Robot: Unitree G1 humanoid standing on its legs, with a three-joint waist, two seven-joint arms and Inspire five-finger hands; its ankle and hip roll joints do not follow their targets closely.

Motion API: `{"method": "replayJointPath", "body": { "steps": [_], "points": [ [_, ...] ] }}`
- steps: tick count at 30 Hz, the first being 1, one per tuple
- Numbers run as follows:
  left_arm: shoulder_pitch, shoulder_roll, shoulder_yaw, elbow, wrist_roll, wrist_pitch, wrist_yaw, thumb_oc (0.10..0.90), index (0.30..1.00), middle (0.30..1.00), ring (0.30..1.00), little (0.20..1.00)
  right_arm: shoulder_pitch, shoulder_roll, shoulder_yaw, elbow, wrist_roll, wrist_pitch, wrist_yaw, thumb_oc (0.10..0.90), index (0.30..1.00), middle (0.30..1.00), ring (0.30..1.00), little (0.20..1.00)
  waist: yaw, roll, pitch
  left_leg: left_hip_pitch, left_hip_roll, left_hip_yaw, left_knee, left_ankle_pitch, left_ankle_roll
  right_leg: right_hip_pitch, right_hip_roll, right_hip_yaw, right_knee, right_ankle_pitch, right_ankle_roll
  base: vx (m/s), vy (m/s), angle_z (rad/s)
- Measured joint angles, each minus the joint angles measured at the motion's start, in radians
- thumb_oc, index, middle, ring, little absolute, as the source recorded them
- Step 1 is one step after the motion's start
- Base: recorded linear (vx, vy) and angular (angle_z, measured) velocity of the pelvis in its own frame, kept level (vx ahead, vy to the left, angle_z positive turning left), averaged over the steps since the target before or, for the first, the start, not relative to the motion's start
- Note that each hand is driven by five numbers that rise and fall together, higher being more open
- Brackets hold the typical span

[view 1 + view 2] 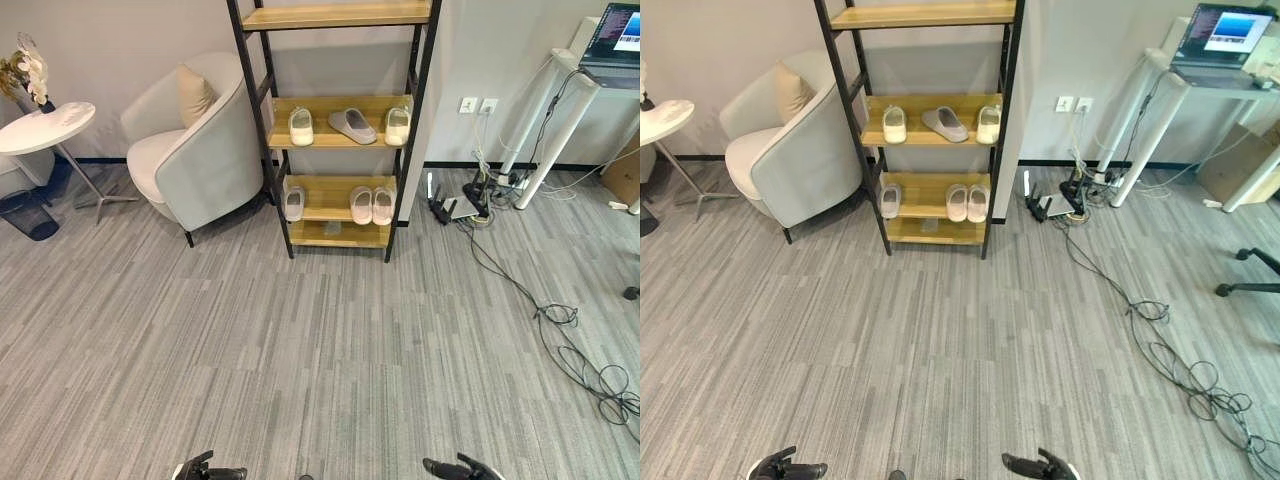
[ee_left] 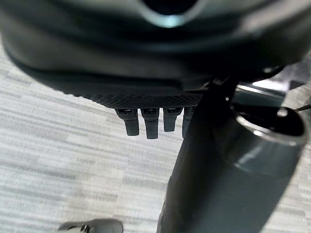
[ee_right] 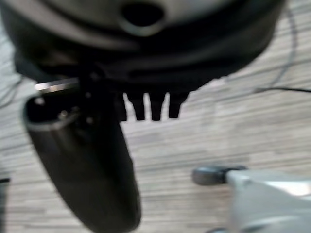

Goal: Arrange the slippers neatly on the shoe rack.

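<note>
Ahead, grey carpet (image 1: 300, 340) fronts the shoe rack (image 1: 335, 130) holding slippers (image 1: 371, 205); both hands' fingers hang released.

Both head views look down and forward from standing height over the grey striped floor (image 1: 300, 340) toward the shoe rack (image 1: 335, 110) against the far wall, well apart from the camera. The left eye view reaches further left, taking in the round side table (image 1: 45, 128); the right eye view reaches further right, to a chair base (image 1: 1252, 272). They share the rack, the armchair (image 1: 790, 150) and the desk with the laptop (image 1: 1225, 35). Each wrist view looks from very close along its own hand, the left hand (image 2: 146, 121) and the right hand (image 3: 148, 104), straight down at the floor
</note>
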State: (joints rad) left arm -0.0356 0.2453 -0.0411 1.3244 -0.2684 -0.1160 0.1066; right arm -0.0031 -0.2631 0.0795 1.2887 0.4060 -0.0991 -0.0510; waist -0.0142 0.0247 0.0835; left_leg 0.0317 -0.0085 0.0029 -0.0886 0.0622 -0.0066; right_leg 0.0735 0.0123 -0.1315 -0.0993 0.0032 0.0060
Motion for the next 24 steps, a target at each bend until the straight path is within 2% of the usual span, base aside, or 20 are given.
{"method": "replayJointPath", "body": {
  "steps": [3, 6, 12, 13, 14, 16, 17, 18, 19, 20, 21, 22, 24],
  "points": [
    [0.001, 0.0, -0.003, -0.003, 0.013, 0.0, 0.001, 0.8, 0.9, 0.9, 0.9, 0.9, 0.019, -0.011, -0.001, 0.0, -0.005, 0.0, -0.005, 0.8, 0.9, 0.9, 0.9, 0.9, -0.002, -0.015, 0.008, -0.004, 0.0, 0.0, 0.0, 0.001, -0.001, -0.004, 0.001, 0.001, 0.0, 0.001, -0.001, 0.01, -0.039, -0.01],
    [0.0, -0.001, -0.027, -0.003, 0.017, 0.0, 0.003, 0.8, 0.9, 0.9, 0.9, 0.9, 0.023, -0.026, 0.003, -0.002, -0.009, 0.0, -0.007, 0.8, 0.9, 0.9, 0.9, 0.9, -0.002, -0.016, 0.009, -0.006, 0.0, 0.0, 0.0, 0.001, -0.001, -0.008, 0.0, 0.0, 0.0, 0.001, -0.001, 0.02, -0.068, -0.01],
    [-0.009, -0.019, -0.076, -0.016, 0.036, 0.001, 0.007, 0.8, 0.9, 0.9, 0.9, 0.9, -0.024, -0.033, 0.052, -0.035, -0.038, 0.001, -0.004, 0.8, 0.9, 0.9, 0.9, 0.9, -0.004, 0.007, 0.036, -0.016, 0.007, 0.003, 0.002, 0.007, -0.009, -0.019, 0.007, 0.001, 0.0, 0.01, -0.016, 0.0, -0.097, 0.0],
    [-0.023, -0.021, -0.083, -0.016, 0.04, -0.001, 0.009, 0.8, 0.9, 0.9, 0.9, 0.9, -0.042, -0.027, 0.066, -0.049, -0.035, -0.004, 0.003, 0.8, 0.9, 0.9, 0.9, 0.9, -0.003, 0.002, 0.058, -0.048, 0.003, 0.001, 0.051, 0.004, -0.018, -0.026, 0.0, 0.001, 0.0, 0.003, -0.012, 0.0, -0.121, 0.0],
    [-0.037, -0.02, -0.088, -0.013, 0.043, 0.0, 0.011, 0.8, 0.9, 0.9, 0.9, 0.9, -0.057, -0.022, 0.075, -0.05, -0.035, -0.004, 0.009, 0.8, 0.9, 0.9, 0.9, 0.9, 0.003, -0.007, 0.069, -0.065, -0.001, -0.001, 0.075, 0.007, -0.024, -0.032, -0.008, 0.004, 0.0, 0.011, -0.024, 0.08, -0.14, 0.05],
    [-0.06, -0.027, -0.106, -0.003, 0.064, -0.001, 0.011, 0.8, 0.9, 0.9, 0.9, 0.9, -0.093, -0.019, 0.086, -0.049, -0.036, -0.005, 0.015, 0.8, 0.9, 0.9, 0.9, 0.9, 0.005, -0.022, 0.098, -0.161, -0.018, -0.009, 0.233, -0.002, -0.066, -0.038, -0.021, -0.003, 0.01, 0.006, -0.041, 0.12, -0.079, 0.16],
    [-0.09, -0.028, -0.113, -0.003, 0.08, -0.008, 0.011, 0.8, 0.9, 0.9, 0.9, 0.9, -0.112, -0.015, 0.091, -0.043, -0.039, -0.002, 0.014, 0.8, 0.9, 0.9, 0.9, 0.9, 0.015, -0.048, 0.129, -0.238, -0.028, 0.009, 0.38, -0.006, -0.09, -0.032, -0.042, -0.004, 0.004, 0.018, -0.065, 0.19, -0.002, 0.03],
    [-0.088, -0.029, -0.112, -0.003, 0.083, -0.009, 0.012, 0.8, 0.9, 0.9, 0.9, 0.9, -0.117, -0.012, 0.096, -0.042, -0.042, -0.001, 0.014, 0.8, 0.9, 0.9, 0.9, 0.9, 0.029, -0.057, 0.135, -0.26, -0.019, 0.019, 0.424, -0.004, -0.101, -0.03, -0.043, 0.001, 0.001, 0.026, -0.072, 0.31, 0.03, 0.04],
    [-0.086, -0.033, -0.123, 0.007, 0.088, -0.008, 0.019, 0.8, 0.9, 0.9, 0.9, 0.9, -0.125, -0.007, 0.1, -0.044, -0.044, -0.009, 0.009, 0.8, 0.9, 0.9, 0.9, 0.9, 0.03, -0.063, 0.146, -0.286, 0.009, 0.046, 0.405, -0.004, -0.105, -0.015, -0.039, -0.002, -0.001, 0.002, -0.078, 0.34, 0.07, 0.03],
    [-0.082, -0.035, -0.129, 0.006, 0.094, -0.009, 0.02, 0.8, 0.9, 0.9, 0.9, 0.9, -0.12, -0.007, 0.101, -0.044, -0.046, -0.008, 0.003, 0.8, 0.9, 0.9, 0.9, 0.9, 0.036, -0.068, 0.149, -0.287, 0.026, 0.06, 0.328, 0.001, -0.105, -0.014, -0.034, -0.004, -0.001, 0.0, -0.08, 0.33, 0.09, 0.18],
    [-0.086, -0.033, -0.145, -0.001, 0.106, -0.009, 0.025, 0.8, 0.9, 0.9, 0.9, 0.9, -0.114, -0.005, 0.102, -0.044, -0.047, -0.007, -0.002, 0.8, 0.9, 0.9, 0.9, 0.9, 0.046, -0.058, 0.153, -0.298, 0.044, 0.067, 0.259, 0.009, -0.114, -0.017, -0.023, -0.005, -0.001, -0.002, -0.08, 0.34, 0.09, -0.02],
    [-0.084, -0.034, -0.15, -0.009, 0.12, -0.01, 0.028, 0.8, 0.9, 0.9, 0.9, 0.9, -0.112, -0.008, 0.116, -0.041, -0.05, -0.006, -0.009, 0.8, 0.9, 0.9, 0.9, 0.9, 0.062, -0.042, 0.161, -0.299, 0.068, 0.066, 0.098, 0.025, -0.133, -0.022, -0.006, -0.001, -0.001, -0.007, -0.074, 0.36, 0.093, -0.05],
    [-0.085, -0.035, -0.155, -0.002, 0.133, -0.008, 0.033, 0.8, 0.9, 0.9, 0.9, 0.9, -0.114, -0.004, 0.139, -0.04, -0.063, -0.001, -0.011, 0.8, 0.9, 0.9, 0.9, 0.9, 0.08, -0.029, 0.162, -0.337, 0.082, 0.063, -0.006, 0.037, -0.149, -0.035, 0.011, 0.01, -0.001, -0.015, -0.075, 0.46, 0.182, -0.18]
  ]
}}
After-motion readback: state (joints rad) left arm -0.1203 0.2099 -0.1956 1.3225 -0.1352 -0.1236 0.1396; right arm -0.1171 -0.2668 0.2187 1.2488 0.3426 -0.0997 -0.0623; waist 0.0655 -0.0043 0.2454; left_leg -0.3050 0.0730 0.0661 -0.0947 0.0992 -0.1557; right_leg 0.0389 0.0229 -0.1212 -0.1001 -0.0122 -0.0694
